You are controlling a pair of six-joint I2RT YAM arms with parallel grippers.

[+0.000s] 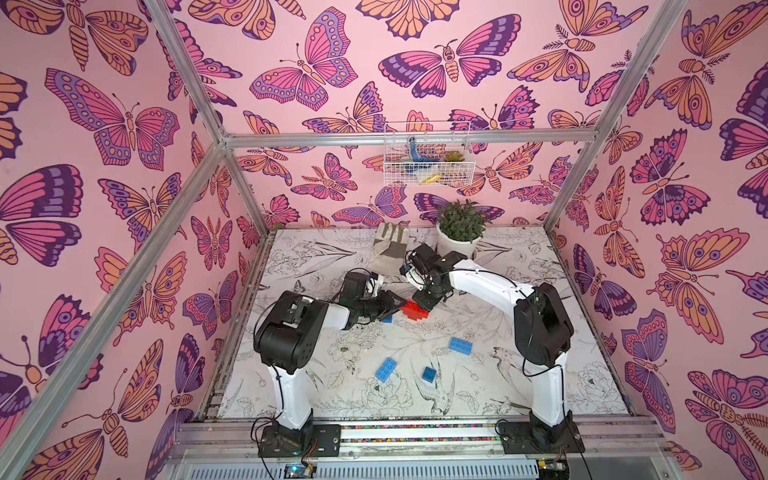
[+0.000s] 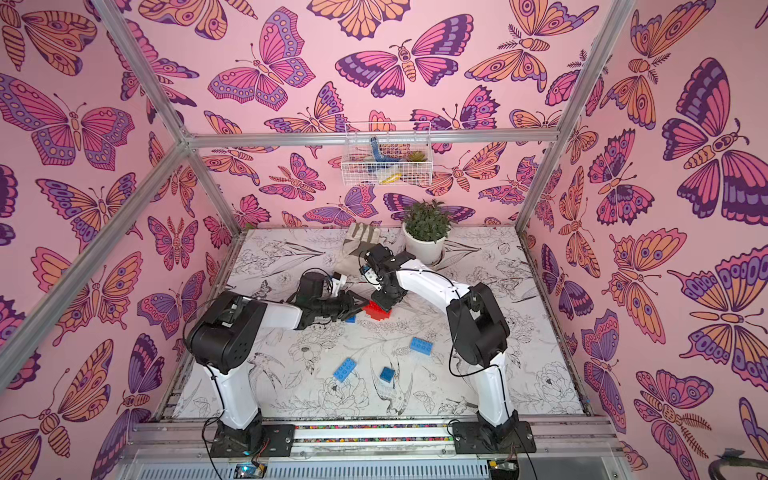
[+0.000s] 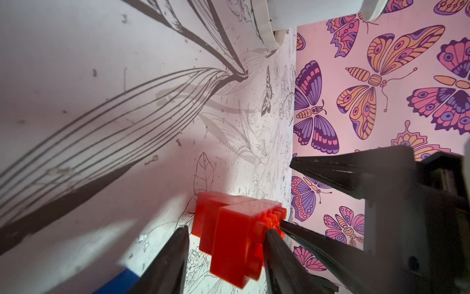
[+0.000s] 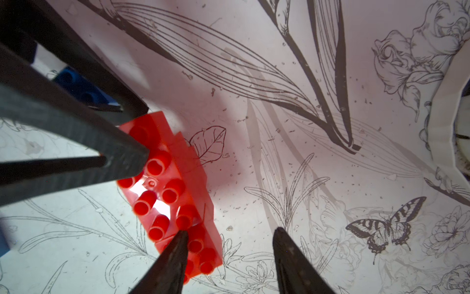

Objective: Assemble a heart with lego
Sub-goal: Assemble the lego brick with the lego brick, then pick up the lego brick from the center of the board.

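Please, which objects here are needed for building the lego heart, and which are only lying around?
Needed for the job:
- joined red bricks
- right long blue brick
- left long blue brick
- small square blue brick
- half-hidden blue brick

Only lying about:
- work glove
- potted plant
- wire basket on the wall

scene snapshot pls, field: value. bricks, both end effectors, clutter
red block: joined red bricks, stepped, mid-table
blue bricks: three loose toward the front
fourth blue brick: partly hidden by the left arm
left end effector: jaws straddle red block, grip unclear
right end effector: open, one tip over the block's studs
clutter: glove, potted plant at back; wire basket on wall
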